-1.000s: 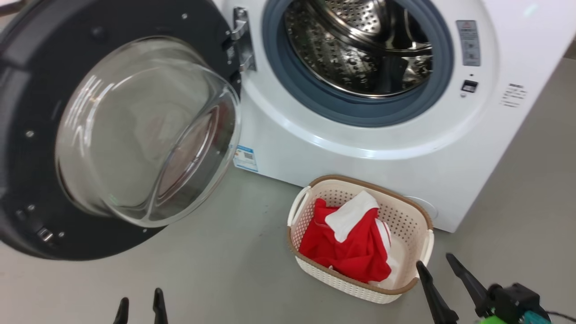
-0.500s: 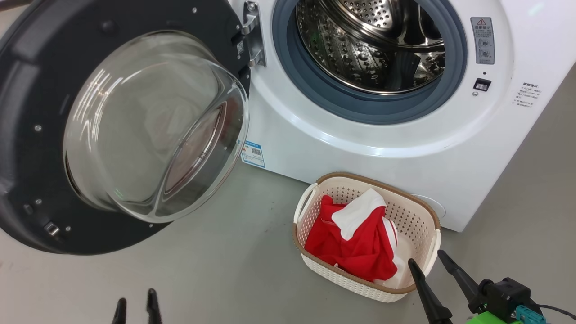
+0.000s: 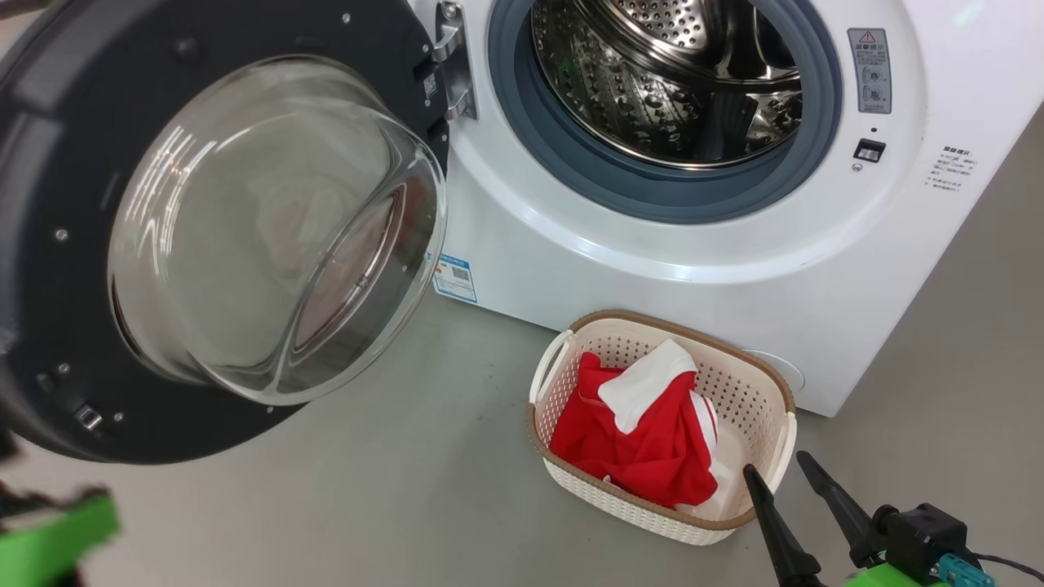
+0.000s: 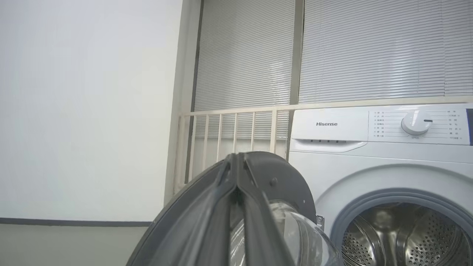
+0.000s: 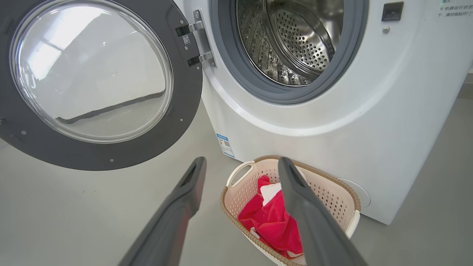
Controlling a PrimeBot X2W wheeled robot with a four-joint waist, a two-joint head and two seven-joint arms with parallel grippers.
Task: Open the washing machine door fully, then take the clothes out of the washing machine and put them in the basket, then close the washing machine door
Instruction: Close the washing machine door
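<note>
The washing machine (image 3: pixel 652 302) stands with its door (image 3: pixel 73 147) swung wide to the left, glass bowl facing me. Its steel drum (image 3: pixel 669 81) shows bare metal. The clothes (image 3: pixel 652 456), red with a white piece on top, lie in the cream basket (image 3: pixel 742 391) on the floor before the machine. My right gripper (image 3: pixel 776 465) hovers open just right of the basket; in the right wrist view its open gripper (image 5: pixel 242 161) frames the basket (image 5: pixel 329 184) and clothes (image 5: pixel 273 221). My left gripper (image 4: pixel 236 157) is shut on nothing, pointing up in front of the door (image 4: pixel 292 181).
Grey floor (image 3: pixel 391 505) spreads left of the basket under the door. A blurred green part of my left arm (image 3: pixel 49 538) sits at the lower left. Behind the machine (image 4: pixel 369 162) are window blinds (image 4: pixel 369 48) and a cream railing (image 4: pixel 229 129).
My left gripper has shut and its fingers have left the bottom of the head view, where a blurred green arm part now shows. The right gripper holds its place.
</note>
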